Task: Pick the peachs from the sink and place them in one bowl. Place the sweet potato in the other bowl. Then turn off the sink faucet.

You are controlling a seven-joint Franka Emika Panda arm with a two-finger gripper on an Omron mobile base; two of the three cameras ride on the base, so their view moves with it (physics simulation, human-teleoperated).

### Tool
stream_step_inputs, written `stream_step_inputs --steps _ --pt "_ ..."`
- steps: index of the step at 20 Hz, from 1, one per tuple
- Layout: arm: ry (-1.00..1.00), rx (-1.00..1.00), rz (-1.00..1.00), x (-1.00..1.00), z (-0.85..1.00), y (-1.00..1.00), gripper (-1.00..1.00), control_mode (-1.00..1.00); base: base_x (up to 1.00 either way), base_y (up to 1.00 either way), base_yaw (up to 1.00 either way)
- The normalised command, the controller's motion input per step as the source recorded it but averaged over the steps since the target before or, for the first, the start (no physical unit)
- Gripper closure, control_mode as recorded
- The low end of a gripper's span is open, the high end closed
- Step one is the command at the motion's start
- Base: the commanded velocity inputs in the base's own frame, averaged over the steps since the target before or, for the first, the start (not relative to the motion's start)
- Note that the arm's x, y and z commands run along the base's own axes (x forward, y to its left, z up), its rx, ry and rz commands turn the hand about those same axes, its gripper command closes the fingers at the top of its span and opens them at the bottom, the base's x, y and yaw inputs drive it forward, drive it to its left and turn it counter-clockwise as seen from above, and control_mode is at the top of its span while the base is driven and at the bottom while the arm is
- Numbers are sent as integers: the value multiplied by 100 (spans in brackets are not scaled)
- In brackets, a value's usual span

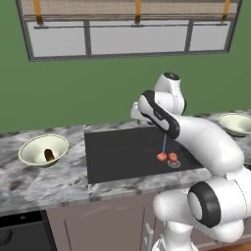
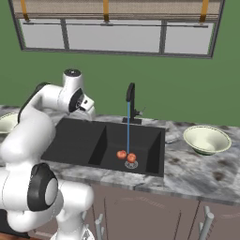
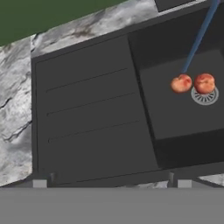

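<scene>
On the floor of the black sink point(image 2: 79, 138), two peaches are seen lying side by side, just touching or nearly so: the left peach point(image 3: 181, 83) sits under the foot of the blue water stream point(image 3: 199, 37), the right peach point(image 3: 204, 83) rests at the edge of the silver drain ring point(image 3: 205, 96). The same pair is recorded in the left base view at point(image 1: 161, 157) and point(image 1: 172, 157), and in the right base view at point(image 2: 121, 154) and point(image 2: 131, 158). Water is seen running from the black gooseneck faucet point(image 2: 131, 102), which stands on the counter point(image 2: 197, 168) behind the basin. The sweet potato point(image 1: 49, 155) is noted lying inside the left bowl point(image 1: 34, 145), on the counter left of the sink. The right bowl point(image 2: 206, 139) is seen on the counter right of the sink, well apart from the basin, with nothing visible inside it. The gripper point(image 3: 111, 180) is held above the ribbed drainboard half of the sink, left of the basin, and nothing is gripped; its two finger tips point(image 3: 40, 183) are seen wide apart at the bottom of the hand view. The arm point(image 1: 206, 137) is seen stretched over the right side of the sink in the left base view.
</scene>
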Motion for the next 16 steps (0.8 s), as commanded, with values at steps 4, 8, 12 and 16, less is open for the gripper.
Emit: stream_step_inputs --steps 4,8,12,16 --pt "13 -9 0 -18 0 -78 -100 -100 0 0 0" --pt "10 -9 0 -11 -3 -76 -100 -100 0 0 0" --pt "7 -9 0 -5 -12 -68 -100 -100 0 0 0" --pt "-7 0 1 -23 -25 -66 -100 -100 0 0 0"
